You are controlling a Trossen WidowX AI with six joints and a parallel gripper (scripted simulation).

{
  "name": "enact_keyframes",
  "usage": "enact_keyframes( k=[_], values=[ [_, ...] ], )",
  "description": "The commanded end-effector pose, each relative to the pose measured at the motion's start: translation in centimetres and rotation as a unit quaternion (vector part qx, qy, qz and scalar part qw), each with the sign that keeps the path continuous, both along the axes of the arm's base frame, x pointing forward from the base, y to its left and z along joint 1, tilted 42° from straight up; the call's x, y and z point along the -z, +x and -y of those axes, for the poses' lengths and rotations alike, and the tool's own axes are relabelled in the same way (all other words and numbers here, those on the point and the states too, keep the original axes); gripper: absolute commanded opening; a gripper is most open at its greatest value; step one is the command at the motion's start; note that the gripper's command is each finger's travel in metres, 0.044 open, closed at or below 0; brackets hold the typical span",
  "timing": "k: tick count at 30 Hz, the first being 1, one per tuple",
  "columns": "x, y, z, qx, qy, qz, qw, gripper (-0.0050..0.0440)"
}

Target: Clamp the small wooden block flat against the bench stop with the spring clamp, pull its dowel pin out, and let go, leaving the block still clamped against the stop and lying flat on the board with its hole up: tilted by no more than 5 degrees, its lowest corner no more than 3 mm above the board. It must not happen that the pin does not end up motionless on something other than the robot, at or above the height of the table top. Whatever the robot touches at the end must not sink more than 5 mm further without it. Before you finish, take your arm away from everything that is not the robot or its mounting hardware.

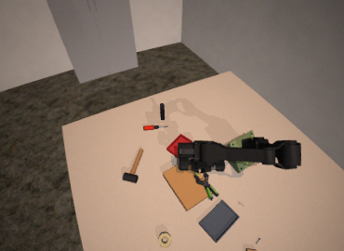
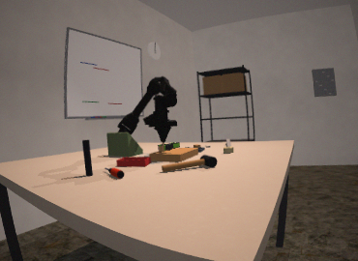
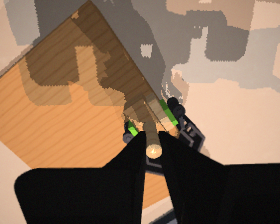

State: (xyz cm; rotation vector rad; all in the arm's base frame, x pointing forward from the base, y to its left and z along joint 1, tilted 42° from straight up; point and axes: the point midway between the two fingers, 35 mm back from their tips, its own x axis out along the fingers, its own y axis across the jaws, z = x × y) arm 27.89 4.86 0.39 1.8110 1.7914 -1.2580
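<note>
Beige counter (image 1: 116, 211) carries the whole setup, and over its middle the claw (image 3: 153, 142) points down, its two dark fingers closed narrow on the pale round dowel pin (image 3: 153, 149), whose end shows between them in the wrist view. Directly beneath the claw sits the small wooden block (image 3: 163, 114), flanked by the green-tipped spring clamp (image 1: 208, 184), whose handles trail away from the claw toward the near counter edge. The block lies at the border of the orange board (image 1: 183, 188) that spreads under and beyond the claw; whether it is fully flat cannot be told. The likely trouble is a pull that is not straight along the pin: friction in the hole could then tip or lift the block, or drag it out of the clamp's bite. Just beside the claw on the far side lie a red block (image 1: 178, 143) and the green base (image 1: 242, 148), so sideways room is tight there. A hammer (image 1: 133, 165) and a grey pad (image 1: 218, 220) lie well apart, and upward the way looks open.
</note>
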Motion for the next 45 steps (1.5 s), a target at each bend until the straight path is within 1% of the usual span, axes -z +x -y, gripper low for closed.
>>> enact_keyframes(
  k=[1, 10, 16, 21, 29, 31, 35, 45],
  values=[
    [-0.17, 0.08, 0.15, 0.025, -0.007, -0.020, 0.999, 0.0000],
    [-0.19, 0.08, 0.16, 0.037, -0.009, -0.030, 0.999, 0.0000],
    [-0.20, 0.08, 0.17, 0.027, -0.007, -0.021, 0.999, 0.0000],
    [-0.21, 0.09, 0.18, 0.004, -0.002, -0.001, 1.000, 0.0000],
    [-0.23, 0.09, 0.19, -0.058, 0.011, 0.054, 0.997, 0.0000],
    [-0.23, 0.09, 0.19, -0.058, 0.011, 0.054, 0.997, 0.0000],
    [-0.24, 0.09, 0.20, -0.100, 0.020, 0.091, 0.991, 0.0000],
    [-0.26, 0.10, 0.22, -0.214, 0.044, 0.192, 0.957, 0.0000]
  ],
)
